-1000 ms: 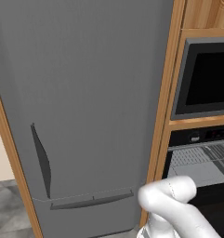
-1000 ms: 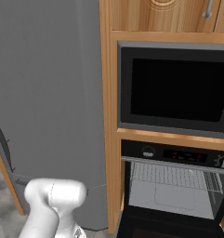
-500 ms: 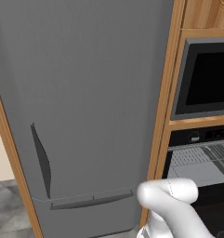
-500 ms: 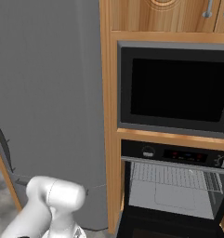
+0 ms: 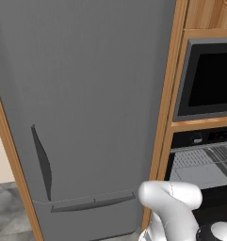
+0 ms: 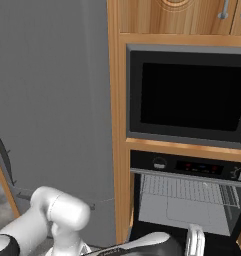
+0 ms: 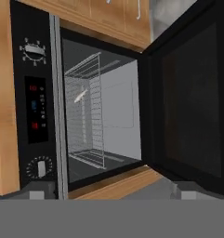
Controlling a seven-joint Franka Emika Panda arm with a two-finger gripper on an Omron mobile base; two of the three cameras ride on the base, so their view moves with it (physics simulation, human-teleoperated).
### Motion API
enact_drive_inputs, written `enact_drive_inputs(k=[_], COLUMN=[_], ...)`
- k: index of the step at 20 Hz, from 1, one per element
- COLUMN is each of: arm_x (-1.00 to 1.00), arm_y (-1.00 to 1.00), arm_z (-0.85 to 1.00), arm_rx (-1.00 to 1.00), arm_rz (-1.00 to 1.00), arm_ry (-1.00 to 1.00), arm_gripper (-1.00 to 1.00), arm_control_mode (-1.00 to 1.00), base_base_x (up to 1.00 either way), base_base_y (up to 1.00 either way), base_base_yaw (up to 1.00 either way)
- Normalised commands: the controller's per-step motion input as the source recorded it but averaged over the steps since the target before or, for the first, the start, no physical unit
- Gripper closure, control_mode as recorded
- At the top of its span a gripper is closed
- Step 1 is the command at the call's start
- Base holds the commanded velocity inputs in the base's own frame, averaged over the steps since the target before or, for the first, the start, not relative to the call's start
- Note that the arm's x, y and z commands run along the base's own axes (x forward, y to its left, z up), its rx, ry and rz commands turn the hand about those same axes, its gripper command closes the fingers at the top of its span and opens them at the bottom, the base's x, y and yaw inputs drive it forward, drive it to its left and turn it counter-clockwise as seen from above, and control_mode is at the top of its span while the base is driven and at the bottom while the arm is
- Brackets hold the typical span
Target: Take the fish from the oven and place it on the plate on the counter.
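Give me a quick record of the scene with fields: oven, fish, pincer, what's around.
oven: door open, wire racks showing inside
fish: small pale piece lying on a wire rack inside the oven
pincer: open, empty, facing the oven opening
microwave: built in above the oven, door shut
fridge: tall grey, left of the oven column

The oven (image 7: 104, 116) stands open, its door (image 7: 187, 102) folded down below the wire racks (image 7: 85, 111).

light: even, soft — shadows: faint | oven (image 7: 104, 116) cavity lit grey | focus: sharp — glare: none
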Motion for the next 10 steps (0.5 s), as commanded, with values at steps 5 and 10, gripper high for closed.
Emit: enact_drive_inputs(k=[5,10], arm_x=[0.62,1.00], arm_y=[0.27,0.02], arm_z=[0.46,-0.55], arm_rx=[-0.05,-0.01], arm_rz=[-0.04,-0.05], arm_ry=[0.01,-0.01], arm_gripper=[-1.00,-1.00], arm_control_mode=[-1.00,-1.00], base_base_x=[0.00,0.00], base_base_y=[0.00,0.00], base_base_yaw=[0.00,0.00])
